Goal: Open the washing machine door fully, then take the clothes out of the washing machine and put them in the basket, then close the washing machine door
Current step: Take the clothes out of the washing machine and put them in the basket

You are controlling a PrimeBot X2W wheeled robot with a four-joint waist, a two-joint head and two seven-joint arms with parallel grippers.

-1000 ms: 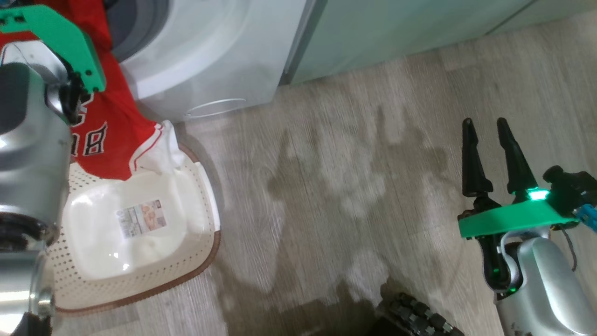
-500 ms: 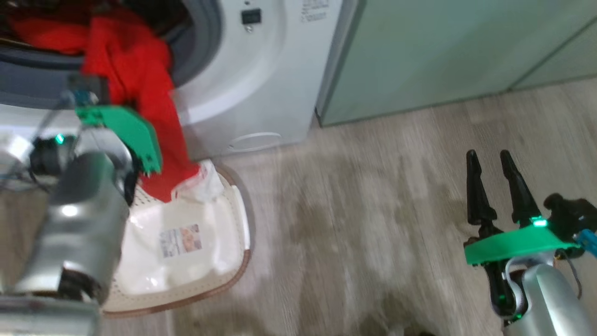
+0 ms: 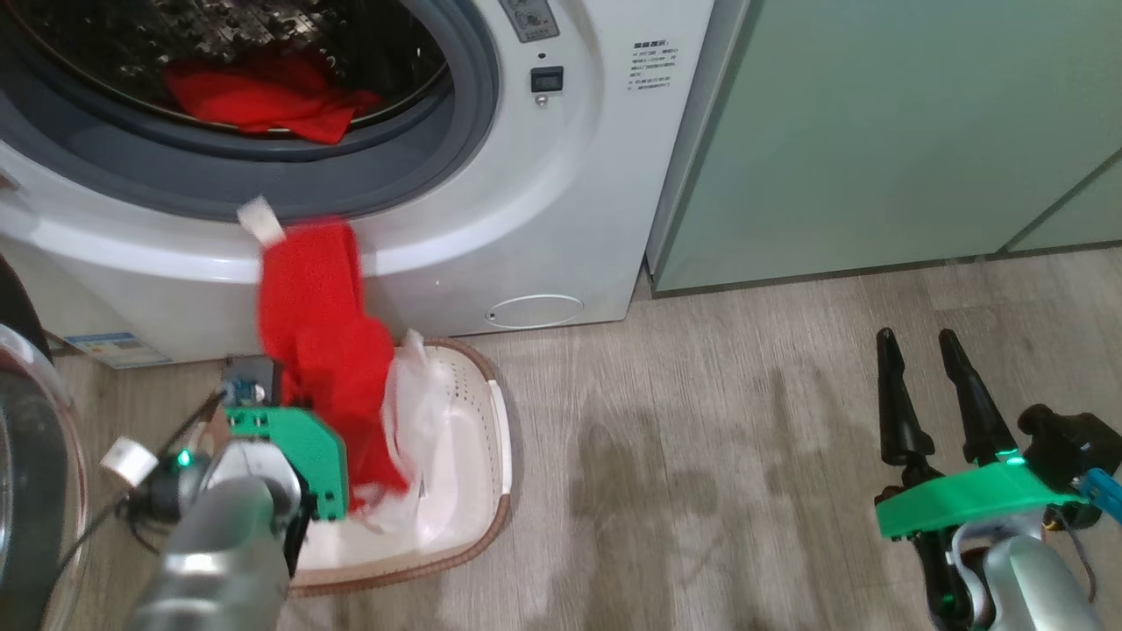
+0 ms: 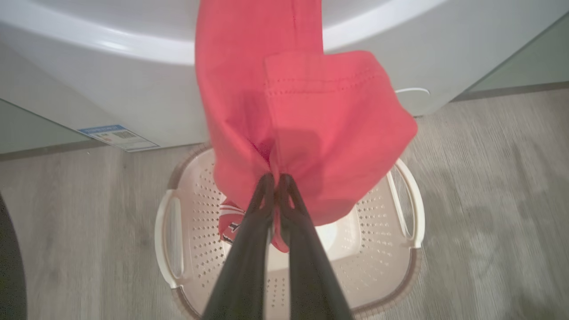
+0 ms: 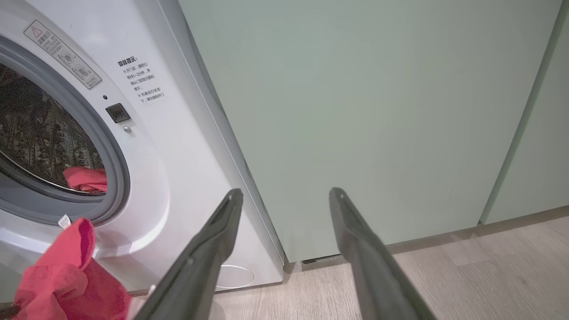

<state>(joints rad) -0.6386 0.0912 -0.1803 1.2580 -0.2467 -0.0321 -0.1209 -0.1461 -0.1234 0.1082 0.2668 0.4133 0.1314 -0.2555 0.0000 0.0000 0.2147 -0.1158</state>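
Left claw (image 4: 276,178) clamped on red garment (image 3: 320,350), garment's long axis vertical, upper end against washing machine (image 3: 543,219) front, lower end down in basket (image 3: 480,386), right claw (image 3: 916,336) spread wide, empty.

The basket (image 3: 478,412) sits before the washing machine (image 3: 570,219), clothes (image 3: 263,96) inside its drum (image 3: 175,26), cabinets (image 3: 877,131) to the machine's right.

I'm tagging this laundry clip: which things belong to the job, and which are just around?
Job: washing machine, its open door, hanging red garment in the left claw, red garment in the drum, basket.
Just around: green cabinets, wood floor, round service flap.
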